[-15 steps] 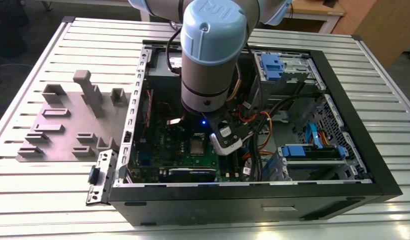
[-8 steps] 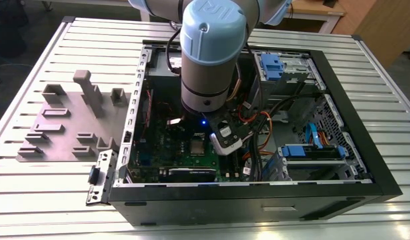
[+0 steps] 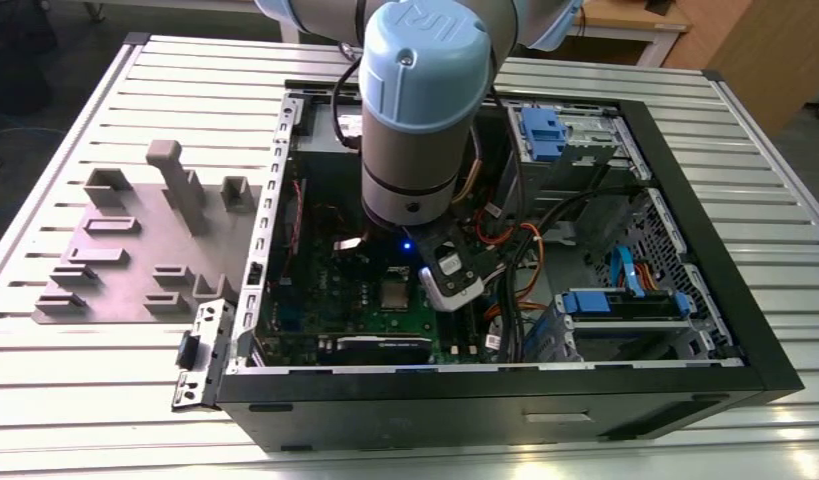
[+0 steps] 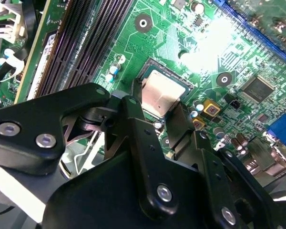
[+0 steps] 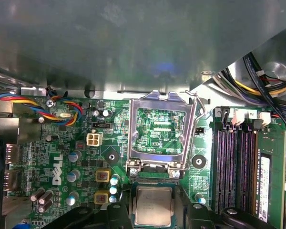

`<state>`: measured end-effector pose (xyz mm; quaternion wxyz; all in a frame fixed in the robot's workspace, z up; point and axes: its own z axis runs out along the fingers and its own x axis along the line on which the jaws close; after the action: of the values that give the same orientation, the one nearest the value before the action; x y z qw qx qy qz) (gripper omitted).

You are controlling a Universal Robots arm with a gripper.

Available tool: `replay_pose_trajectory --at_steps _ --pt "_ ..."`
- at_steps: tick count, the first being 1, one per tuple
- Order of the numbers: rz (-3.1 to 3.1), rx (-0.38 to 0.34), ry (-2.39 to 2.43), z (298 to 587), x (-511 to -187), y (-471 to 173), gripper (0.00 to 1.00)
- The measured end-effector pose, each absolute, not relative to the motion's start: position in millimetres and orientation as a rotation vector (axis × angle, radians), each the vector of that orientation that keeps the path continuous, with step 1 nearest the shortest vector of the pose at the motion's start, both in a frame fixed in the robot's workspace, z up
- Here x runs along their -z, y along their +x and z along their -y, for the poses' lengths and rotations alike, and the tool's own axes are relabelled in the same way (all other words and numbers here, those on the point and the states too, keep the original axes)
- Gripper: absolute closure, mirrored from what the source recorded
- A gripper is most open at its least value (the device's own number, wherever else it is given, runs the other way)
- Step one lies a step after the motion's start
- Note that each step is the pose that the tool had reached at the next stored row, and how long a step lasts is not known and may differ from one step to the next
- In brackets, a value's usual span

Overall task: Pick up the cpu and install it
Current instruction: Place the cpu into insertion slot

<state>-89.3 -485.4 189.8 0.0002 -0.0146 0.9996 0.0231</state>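
The cpu [image 4: 161, 95] is a small square chip with a pale metal top. It lies level in the open socket of the green motherboard [image 4: 214, 52]. My gripper [image 4: 158, 104] is low over it, and the black fingers [image 4: 133, 102] stand open at two opposite edges of the chip. In the first wrist view the cpu [image 5: 153, 205] sits between the same dark fingers, just below the raised silver socket frame [image 5: 131, 138]. In the exterior view the arm reaches down into the open computer case [image 3: 729, 330], with the cpu [image 3: 393, 293] beneath the wrist.
Black memory slots [image 5: 233, 162] run beside the socket. Coloured cables [image 5: 62, 112] cross the board's far corner. A grey holder plate [image 3: 142, 250] with upright blocks lies on the slatted table at the exterior view's left. Blue drive brackets [image 3: 623, 300] and wire bundles crowd the case's other side.
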Motion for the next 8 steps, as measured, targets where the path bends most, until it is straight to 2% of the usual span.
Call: replay_pose_trajectory --at_steps 8 --pt "-3.140 -0.079 -0.046 485.4 -189.6 -89.3 0.55"
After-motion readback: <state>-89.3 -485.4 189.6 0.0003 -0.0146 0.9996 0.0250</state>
